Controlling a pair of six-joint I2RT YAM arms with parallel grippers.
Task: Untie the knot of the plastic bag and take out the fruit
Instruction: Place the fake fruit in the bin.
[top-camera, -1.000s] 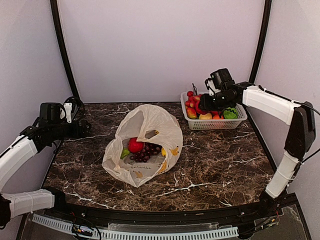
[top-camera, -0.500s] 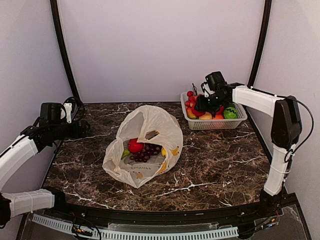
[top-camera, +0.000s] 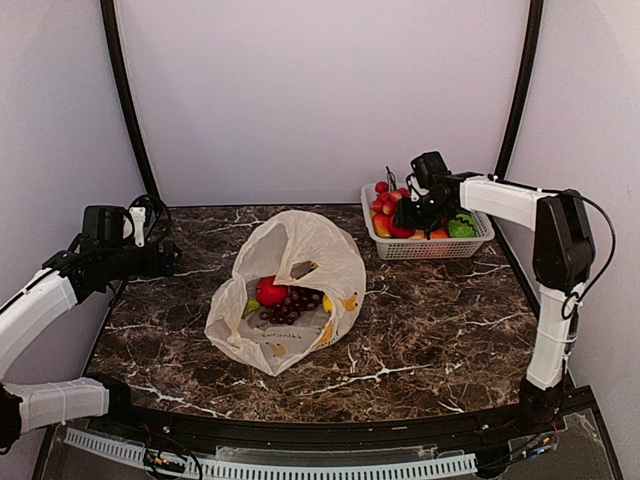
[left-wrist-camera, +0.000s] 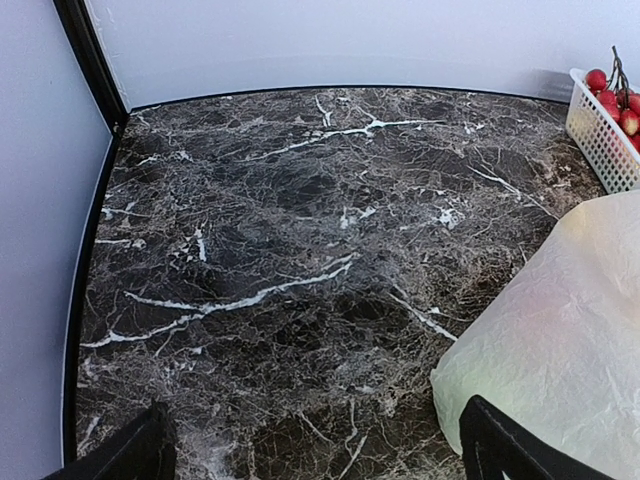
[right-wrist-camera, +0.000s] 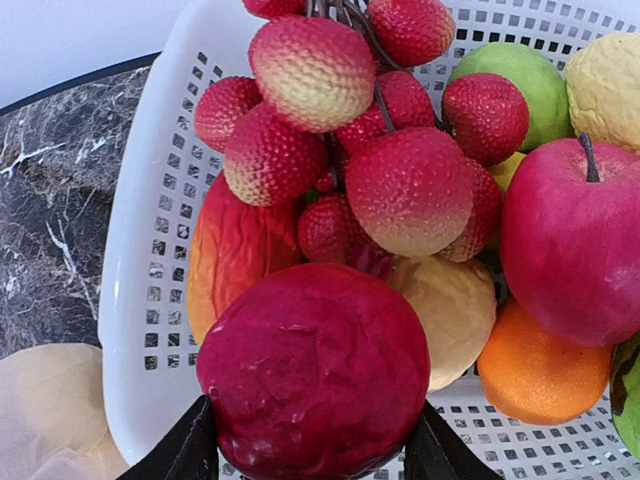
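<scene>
Presently the right gripper (right-wrist-camera: 312, 445), jaws half apart, clasps a dark red ball (right-wrist-camera: 312, 370) above the white basket (right-wrist-camera: 150, 280), at two o'clock from the plastic bag (top-camera: 300, 250); dropped onto the heaped berry bunch (right-wrist-camera: 400, 180), it could roll out; the left gripper (left-wrist-camera: 315, 450) gapes empty at nine o'clock.

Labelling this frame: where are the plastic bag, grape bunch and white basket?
plastic bag (top-camera: 300, 238), top view, upper crinkled wall.
grape bunch (top-camera: 290, 303), top view, cluster centre.
white basket (right-wrist-camera: 145, 300), right wrist view, left mesh wall.

basket (top-camera: 430, 251): white mesh, back right corner | table (top-camera: 430, 325): dark white-veined marble
</scene>
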